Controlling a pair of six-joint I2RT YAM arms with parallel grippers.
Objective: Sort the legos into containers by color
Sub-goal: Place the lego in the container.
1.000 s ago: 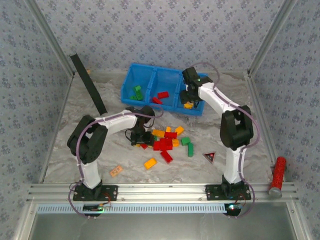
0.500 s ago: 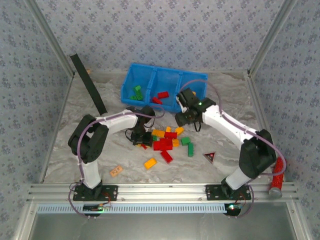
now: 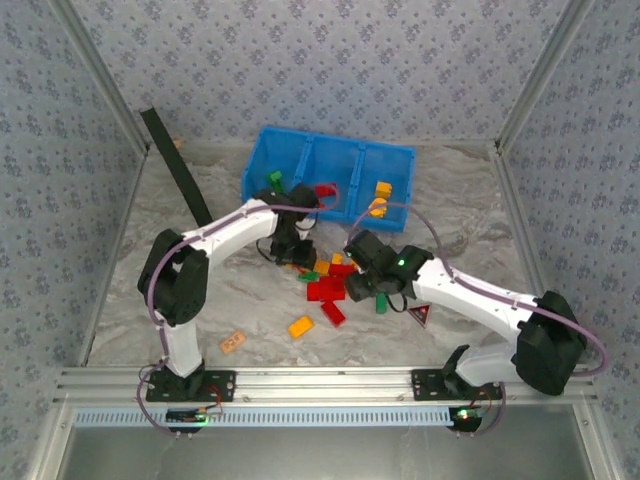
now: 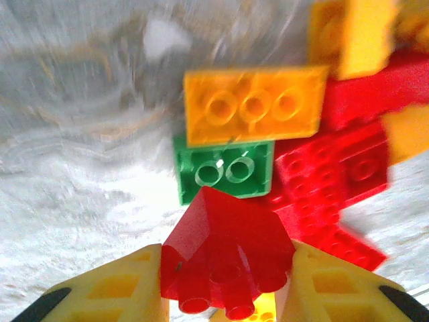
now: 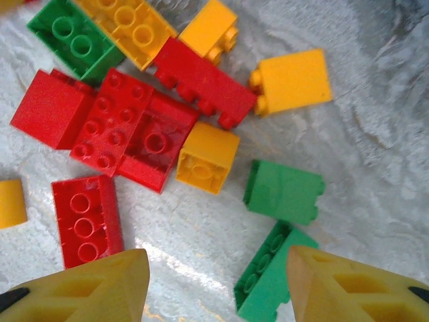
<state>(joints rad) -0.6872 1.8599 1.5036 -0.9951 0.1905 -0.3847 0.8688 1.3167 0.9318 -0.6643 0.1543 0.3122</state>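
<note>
Starting nearest the arm bases: pale orange flat piece with holes on the grey marbled table, alone and well apart from the rest. Next out, single yellow-orange brick by itself, and off to the right a black triangle with a red mark, just beside the right arm. Then the loose pile of legos mid-table, red, green and yellow-orange mixed, several touching. Over the pile's right edge, right gripper pointing down, fingers spread wide with nothing between them; under the gap, bare table, with two green bricks toward the right finger and a red three-stud brick toward the left finger. Just past the pile's left end, left gripper, fingers closed narrow on a red brick, above a small green brick and a long yellow-orange brick; wrist view blurred. Farthest back, blue bin with three containers side by side: green pieces in the left one, a red piece in the middle one, two yellow-orange pieces in the right one. Black strip slanting at the far left.
</note>
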